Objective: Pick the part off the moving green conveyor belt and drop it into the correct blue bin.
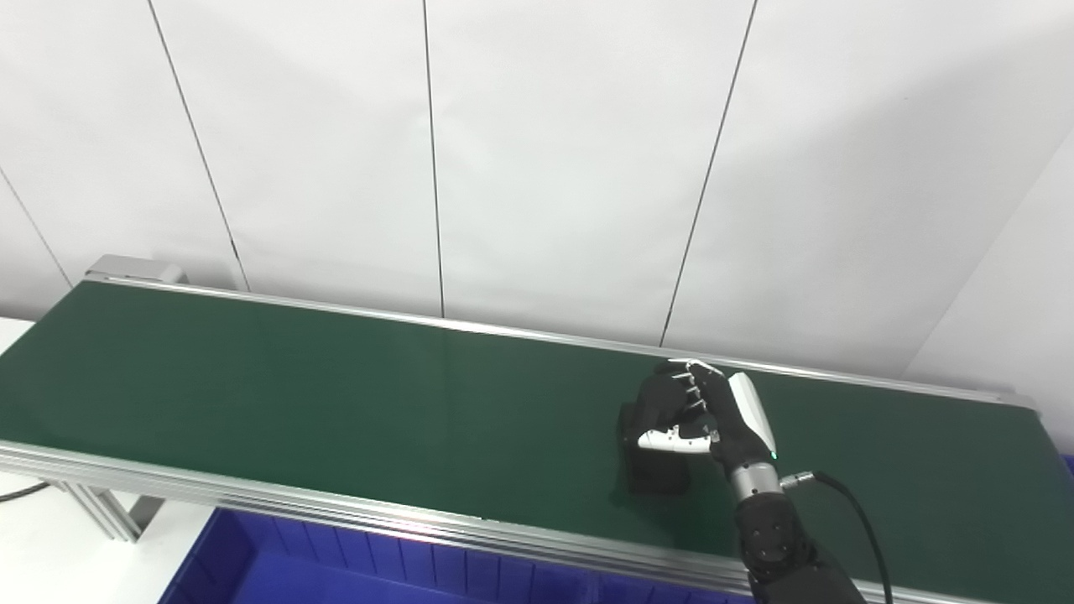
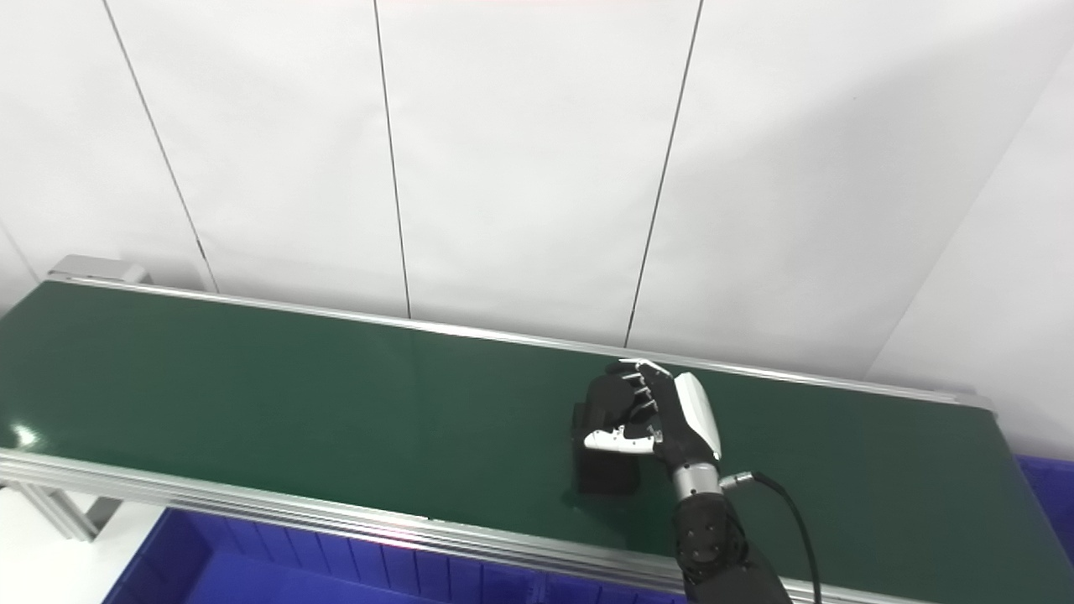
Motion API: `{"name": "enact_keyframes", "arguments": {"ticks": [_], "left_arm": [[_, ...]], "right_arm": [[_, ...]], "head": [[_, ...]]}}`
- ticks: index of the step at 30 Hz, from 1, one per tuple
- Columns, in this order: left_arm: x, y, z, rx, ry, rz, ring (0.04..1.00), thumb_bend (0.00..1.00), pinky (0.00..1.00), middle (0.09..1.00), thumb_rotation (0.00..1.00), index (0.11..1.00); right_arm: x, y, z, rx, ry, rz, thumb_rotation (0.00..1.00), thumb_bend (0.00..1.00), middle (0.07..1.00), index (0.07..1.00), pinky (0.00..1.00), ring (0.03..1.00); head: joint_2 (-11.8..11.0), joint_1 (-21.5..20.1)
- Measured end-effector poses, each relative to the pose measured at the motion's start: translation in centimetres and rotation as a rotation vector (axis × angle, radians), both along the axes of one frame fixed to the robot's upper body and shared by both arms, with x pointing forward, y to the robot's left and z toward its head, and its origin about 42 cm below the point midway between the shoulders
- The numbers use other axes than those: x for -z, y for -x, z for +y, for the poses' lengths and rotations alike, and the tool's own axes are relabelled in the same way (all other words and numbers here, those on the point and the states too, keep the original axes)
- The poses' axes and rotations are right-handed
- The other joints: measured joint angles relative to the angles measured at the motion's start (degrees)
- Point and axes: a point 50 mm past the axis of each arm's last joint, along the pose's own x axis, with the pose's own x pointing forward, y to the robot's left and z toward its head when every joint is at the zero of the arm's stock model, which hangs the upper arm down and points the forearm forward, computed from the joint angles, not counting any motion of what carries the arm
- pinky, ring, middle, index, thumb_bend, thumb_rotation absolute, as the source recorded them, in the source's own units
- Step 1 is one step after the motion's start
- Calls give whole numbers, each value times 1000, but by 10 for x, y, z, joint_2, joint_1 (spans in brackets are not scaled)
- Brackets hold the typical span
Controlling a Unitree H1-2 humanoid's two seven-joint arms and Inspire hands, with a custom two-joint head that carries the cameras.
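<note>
Part (image 1: 653,470): dark block on belt (image 1: 336,394), near front rail, long axis running roughly across belt. Right hand (image 1: 701,415) directly over its far end, fingers curled around it, thumb across; seemingly gripping. Bin (image 1: 252,562) below front rail, toward left. Left hand unseen.

Both head cameras look down and forward from above the near edge of the green conveyor belt (image 1: 336,394), toward the white panelled wall (image 1: 545,151). They sit side by side; the right eye view shows everything shifted leftward. Both share the belt, the wall and the blue bin (image 2: 277,562), perhaps at middling range.
</note>
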Motion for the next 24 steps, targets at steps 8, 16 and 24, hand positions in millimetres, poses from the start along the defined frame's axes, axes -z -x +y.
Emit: {"name": "enact_keyframes", "arguments": {"ticks": [8, 16, 24], "left_arm": [[0, 0, 0, 2, -1, 1, 946, 942, 935, 959, 789, 944], [0, 0, 0, 5, 1, 1, 947, 939, 936, 960, 781, 947], [-11, -9, 3, 12, 51, -5, 990, 954, 999, 996, 776, 989]], "right_arm": [[-1, -1, 0, 5, 11, -13, 0, 517, 431, 534, 283, 340], [-3, 0, -3, 5, 13, -24, 0, 518, 430, 533, 272, 333], [-20, 20, -5, -56, -29, -108, 0, 517, 428, 535, 260, 322]], "head": [[2, -4], [18, -35], [73, -127]]}}
